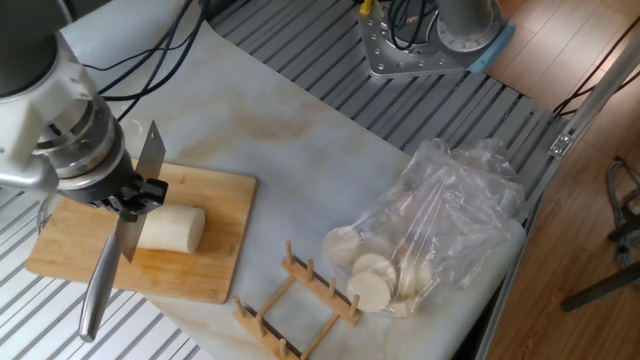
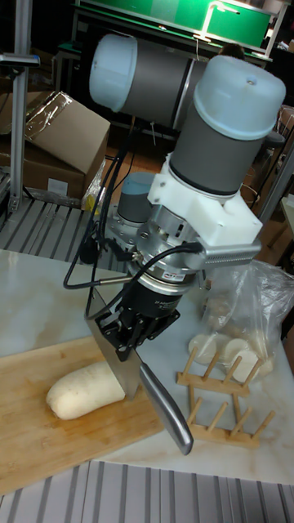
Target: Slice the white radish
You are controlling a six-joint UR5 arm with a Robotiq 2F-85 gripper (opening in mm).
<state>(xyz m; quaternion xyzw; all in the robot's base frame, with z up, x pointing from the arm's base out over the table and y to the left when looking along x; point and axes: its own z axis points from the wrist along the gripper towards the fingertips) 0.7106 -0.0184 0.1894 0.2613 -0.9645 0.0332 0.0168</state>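
The white radish (image 1: 172, 228) (image 2: 84, 391) lies on its side on the wooden cutting board (image 1: 215, 255) (image 2: 41, 441), a single thick cream piece. My gripper (image 1: 128, 196) (image 2: 129, 333) is shut on a steel knife (image 1: 138, 190) (image 2: 122, 368), clamped where the blade meets the handle. The blade stands on edge across the radish. In the fixed view it hides the radish's left part. In the tall fixed view its lower edge sits at the radish's right end. I cannot tell whether the blade touches the radish. The handle (image 1: 95, 295) (image 2: 167, 415) slants down past the board's front edge.
A wooden dish rack (image 1: 295, 300) (image 2: 220, 392) stands just right of the board. Beyond it lies a clear plastic bag (image 1: 450, 215) (image 2: 249, 310) holding pale round slices. The arm's base (image 1: 420, 35) is at the back, with cables trailing over the table.
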